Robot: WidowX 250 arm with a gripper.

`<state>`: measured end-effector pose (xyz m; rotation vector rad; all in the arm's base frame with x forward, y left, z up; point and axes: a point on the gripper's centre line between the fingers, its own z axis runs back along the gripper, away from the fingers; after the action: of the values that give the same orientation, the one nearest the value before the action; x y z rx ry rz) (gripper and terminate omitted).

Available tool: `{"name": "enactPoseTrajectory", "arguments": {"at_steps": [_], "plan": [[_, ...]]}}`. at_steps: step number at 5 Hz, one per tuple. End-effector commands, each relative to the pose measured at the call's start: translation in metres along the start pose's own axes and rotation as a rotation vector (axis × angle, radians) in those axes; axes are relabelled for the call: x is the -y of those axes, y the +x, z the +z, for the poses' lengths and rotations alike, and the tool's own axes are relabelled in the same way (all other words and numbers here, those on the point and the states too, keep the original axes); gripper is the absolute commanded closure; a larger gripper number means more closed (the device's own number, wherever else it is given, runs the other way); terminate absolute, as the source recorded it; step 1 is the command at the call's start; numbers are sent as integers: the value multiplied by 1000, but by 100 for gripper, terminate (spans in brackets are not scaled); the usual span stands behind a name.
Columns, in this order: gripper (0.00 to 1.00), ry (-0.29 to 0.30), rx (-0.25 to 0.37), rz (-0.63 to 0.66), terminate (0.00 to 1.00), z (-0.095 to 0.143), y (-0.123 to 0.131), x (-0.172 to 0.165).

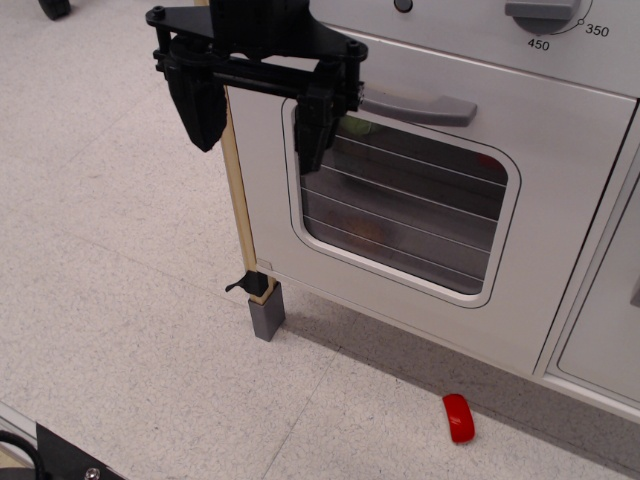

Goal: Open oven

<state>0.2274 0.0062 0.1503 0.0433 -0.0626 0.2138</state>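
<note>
The silver-grey toy oven (560, 200) fills the right half of the view. Its door has a rounded window (400, 205) with wire racks behind it, and looks shut or nearly so. A grey bar handle (420, 107) runs along the door's top. A temperature dial (545, 10) marked 350 and 450 sits above it. My black gripper (258, 125) is open, hanging in front of the door's upper left corner. One finger (197, 100) is left of the oven's edge and the other finger (312, 125) overlaps the window's left side, just left of the handle's end.
A wooden side edge (238, 195) of the kitchen ends in a grey foot (267, 317) on the speckled floor (120, 280). A small red object (459, 417) lies on the floor below the oven. A plain grey cabinet door (610, 330) is at the right.
</note>
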Motion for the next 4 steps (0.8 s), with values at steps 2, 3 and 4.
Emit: {"name": "enactPoseTrajectory", "arguments": {"at_steps": [2, 3, 4], "plan": [[0, -83, -83, -245, 0, -12, 20, -3], [0, -49, 49, -491, 0, -21, 41, -13], [0, 27, 116, -743, 0, -27, 69, -16]]}}
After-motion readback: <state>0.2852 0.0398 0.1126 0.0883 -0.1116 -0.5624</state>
